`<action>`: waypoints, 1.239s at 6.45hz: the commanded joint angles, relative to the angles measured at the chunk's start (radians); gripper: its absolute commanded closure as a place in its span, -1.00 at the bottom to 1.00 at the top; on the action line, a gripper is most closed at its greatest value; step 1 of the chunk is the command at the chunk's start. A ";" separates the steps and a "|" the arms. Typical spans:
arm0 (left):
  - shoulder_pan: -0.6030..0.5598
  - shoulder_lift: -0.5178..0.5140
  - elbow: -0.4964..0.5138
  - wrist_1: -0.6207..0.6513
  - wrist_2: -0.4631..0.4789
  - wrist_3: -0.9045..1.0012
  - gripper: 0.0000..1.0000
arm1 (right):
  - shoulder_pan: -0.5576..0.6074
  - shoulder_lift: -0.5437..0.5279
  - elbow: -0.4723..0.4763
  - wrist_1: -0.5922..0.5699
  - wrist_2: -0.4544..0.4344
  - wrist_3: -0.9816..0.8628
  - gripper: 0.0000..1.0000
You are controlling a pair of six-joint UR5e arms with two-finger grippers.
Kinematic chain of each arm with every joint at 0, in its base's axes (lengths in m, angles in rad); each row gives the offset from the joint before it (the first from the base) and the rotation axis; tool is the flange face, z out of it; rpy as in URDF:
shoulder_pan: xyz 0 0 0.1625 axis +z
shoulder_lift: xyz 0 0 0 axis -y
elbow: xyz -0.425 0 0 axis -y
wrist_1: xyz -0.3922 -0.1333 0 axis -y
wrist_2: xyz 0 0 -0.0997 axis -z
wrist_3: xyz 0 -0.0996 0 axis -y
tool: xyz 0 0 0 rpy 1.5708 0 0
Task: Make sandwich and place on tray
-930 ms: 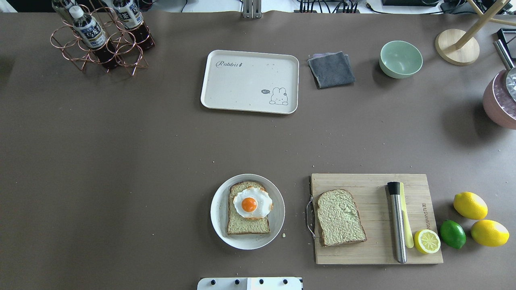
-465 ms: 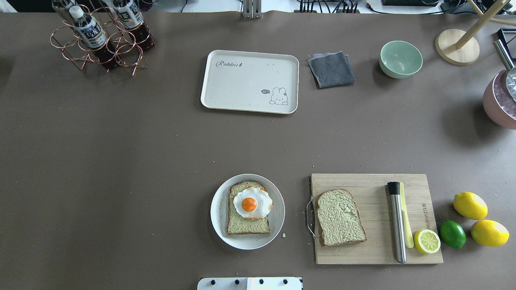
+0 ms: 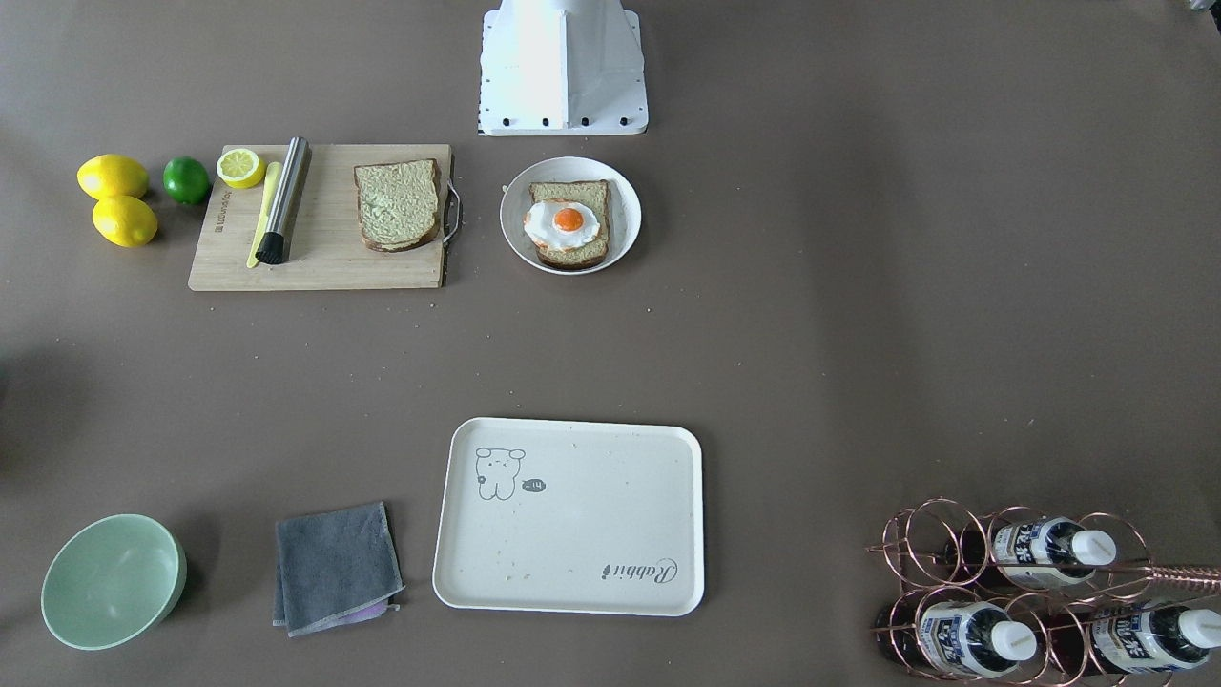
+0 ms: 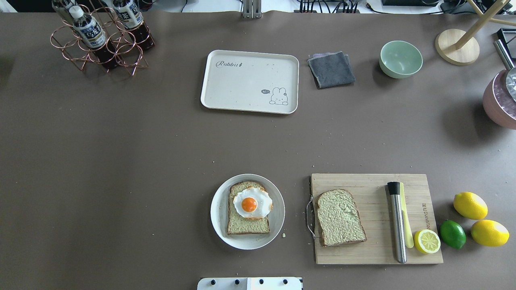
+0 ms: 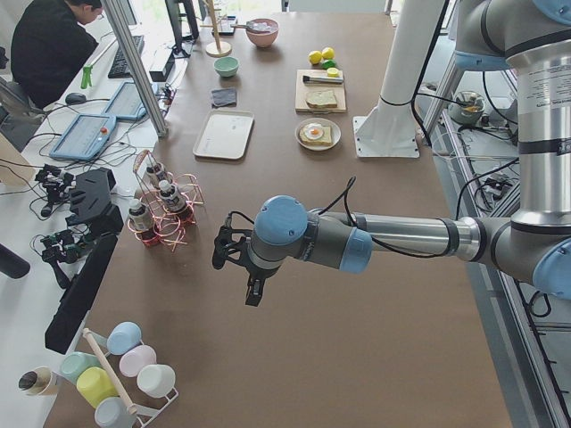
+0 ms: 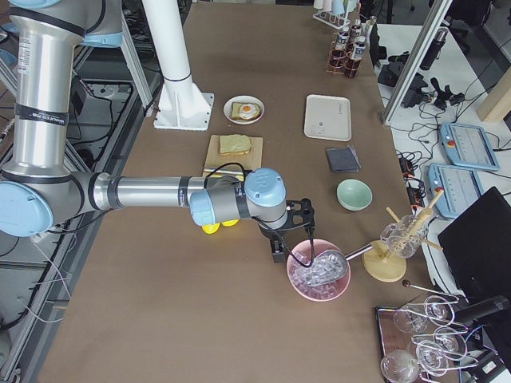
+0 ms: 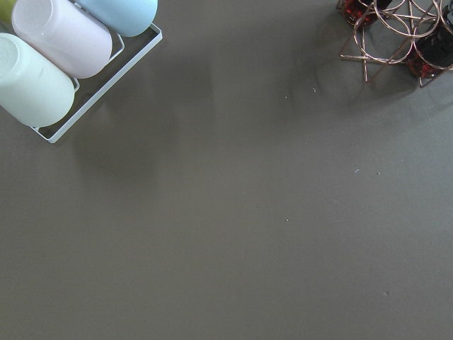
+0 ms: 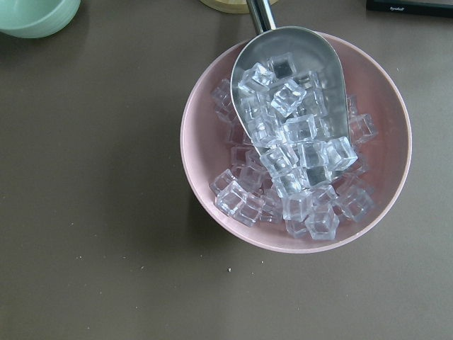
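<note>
A plain bread slice lies on a wooden cutting board (image 4: pixel 375 251). A second slice topped with a fried egg (image 4: pixel 250 204) lies on a round white plate (image 4: pixel 217 227). The cream-white tray (image 4: pixel 242 84) with "Rabbit" on it sits bare at the far middle of the table. My left gripper (image 5: pixel 234 267) hangs over bare table far to the left, near a bottle rack. My right gripper (image 6: pixel 291 235) hangs far to the right, beside a pink bowl of ice. Both show only in the side views, and both are open.
On the board lie a steel tool (image 4: pixel 397 221), a yellow knife and a half lemon (image 4: pixel 427 241). Lemons and a lime (image 4: pixel 452 233) lie right of it. A grey cloth (image 4: pixel 331 69), a green bowl (image 4: pixel 400 59), a bottle rack (image 4: pixel 100 38) and the pink ice bowl (image 8: pixel 212 106) stand around.
</note>
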 commanded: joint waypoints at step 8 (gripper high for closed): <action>0.018 0.043 0.005 -0.050 -0.001 0.001 -0.95 | 0.000 -0.002 0.006 0.001 0.001 0.003 -1.00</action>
